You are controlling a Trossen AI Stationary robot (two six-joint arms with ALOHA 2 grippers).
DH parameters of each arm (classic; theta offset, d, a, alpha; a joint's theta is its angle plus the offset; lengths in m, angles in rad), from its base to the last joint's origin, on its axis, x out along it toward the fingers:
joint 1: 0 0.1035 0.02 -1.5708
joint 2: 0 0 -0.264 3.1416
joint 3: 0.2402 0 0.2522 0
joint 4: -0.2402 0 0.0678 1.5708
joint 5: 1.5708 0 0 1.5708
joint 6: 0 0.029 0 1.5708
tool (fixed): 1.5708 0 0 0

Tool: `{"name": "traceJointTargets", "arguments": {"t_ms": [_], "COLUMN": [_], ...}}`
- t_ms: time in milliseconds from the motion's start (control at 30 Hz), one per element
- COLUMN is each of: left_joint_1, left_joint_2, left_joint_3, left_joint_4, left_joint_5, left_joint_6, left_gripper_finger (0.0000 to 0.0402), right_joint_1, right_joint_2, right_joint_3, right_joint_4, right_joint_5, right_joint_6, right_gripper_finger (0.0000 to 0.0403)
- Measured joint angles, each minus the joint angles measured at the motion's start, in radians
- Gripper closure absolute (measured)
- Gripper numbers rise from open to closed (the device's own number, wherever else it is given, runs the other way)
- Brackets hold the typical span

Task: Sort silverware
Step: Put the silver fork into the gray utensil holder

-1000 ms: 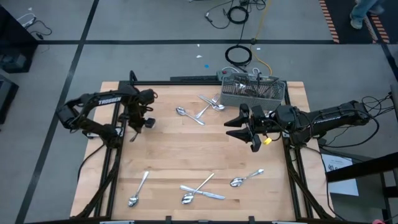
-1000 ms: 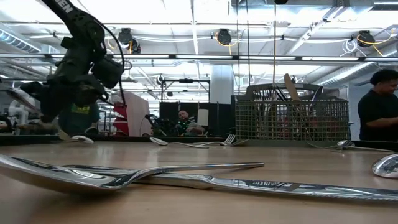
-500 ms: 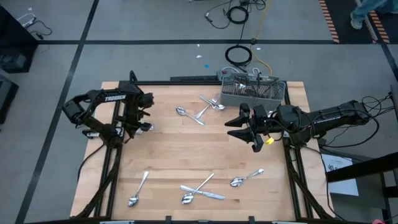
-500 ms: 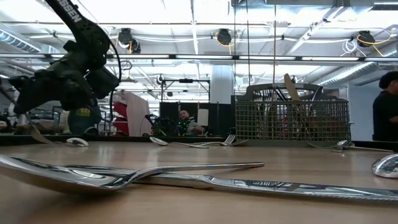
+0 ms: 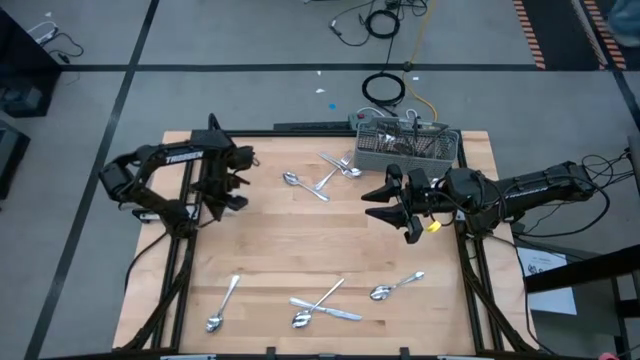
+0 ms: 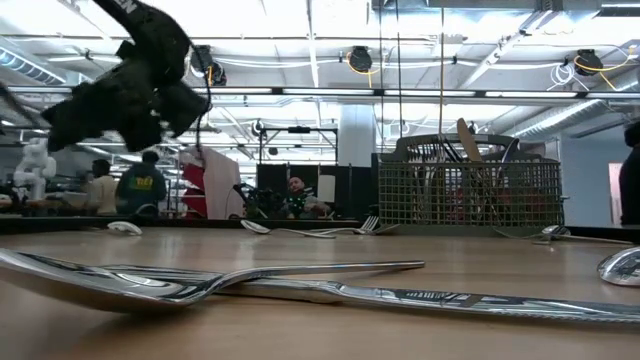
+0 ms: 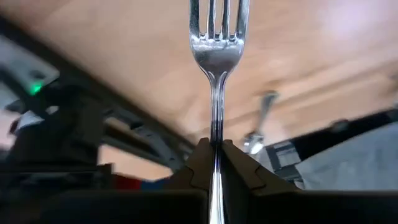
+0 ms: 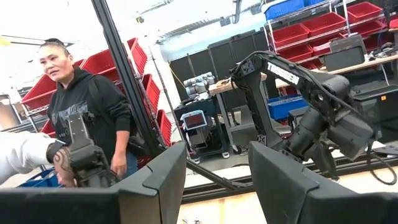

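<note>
My left gripper [image 5: 224,193] hangs over the table's left part, shut on a silver fork [image 7: 216,56] whose tines stick out ahead of the fingers. In the low view it [image 6: 75,112] is well above the tabletop. My right gripper [image 5: 392,206] waits open and raised at the right, near the wire-mesh basket [image 5: 405,146], with nothing between its fingers [image 8: 158,180]. More silverware lies flat on the wood: a spoon [image 5: 292,179] and crossed pieces [image 5: 337,170] at the far side, and a spoon [image 5: 222,304], a crossed group [image 5: 320,308] and another spoon [image 5: 396,287] near the front edge. My left gripper pinches the fork's handle [image 7: 215,138] between its two fingers, a little behind the neck. The handle runs back between the fingers, so the fork lies along them with its tines pointing away. The fingers slant downward. The fork is lifted clear of the table.
The basket at the far right holds upright utensils. A small shiny piece [image 6: 125,228] lies on the table below the left arm. People stand in the room beyond the table [image 8: 81,118]. Bare wood stretches across the table's middle [image 5: 300,240].
My left gripper has risen from just above the tabletop, rolling and tipping as it went, and has kept its hold on the fork. The fork, whose end hung close to the table half a second ago, is now lifted well clear.
</note>
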Motion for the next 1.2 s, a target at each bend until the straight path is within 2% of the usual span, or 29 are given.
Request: {"name": "traceJointTargets", "arguments": {"t_ms": [167,300,367,600,800,900,1033,1200], "left_joint_1": [-0.085,-0.164,-0.203,-0.33,-0.446,-0.508,-0.578,-0.616], "left_joint_2": [-0.04,-0.112,-0.154,-0.255,-0.266,-0.244,-0.191,-0.129], "left_joint_3": [0.092,0.124,0.124,0.11,0.109,0.109,0.108,0.108], "left_joint_4": [0.179,0.528,0.737,1.438,1.882,2.041,2.146,2.24], "left_joint_5": [0.136,0.259,0.275,0.227,0.154,0.105,0.054,0.044], "left_joint_6": [0.025,0.008,-0.044,-0.172,-0.193,-0.194,-0.217,-0.273], "left_gripper_finger": [0.0377,0.0375,0.0375,0.0374,0.0374,0.0373,0.0373,0.0373], "right_joint_1": [0.0,0.0,0.0,0.001,0.0,0.0,0.0,-0.009], "right_joint_2": [0.0,0.009,0.026,0.147,0.222,0.24,0.269,0.335], "right_joint_3": [0.0,0.0,0.0,0.0,0.001,0.033,0.132,0.299], "right_joint_4": [0.009,0.056,0.083,0.149,0.34,0.372,0.35,0.15], "right_joint_5": [0.0,0.0,-0.002,-0.003,0.063,0.074,0.069,-0.008], "right_joint_6": [0.004,0.025,0.041,0.085,0.029,-0.062,-0.167,-0.219], "right_gripper_finger": [0.0238,0.0238,0.0238,0.0238,0.0238,0.0238,0.0238,0.0238]}}
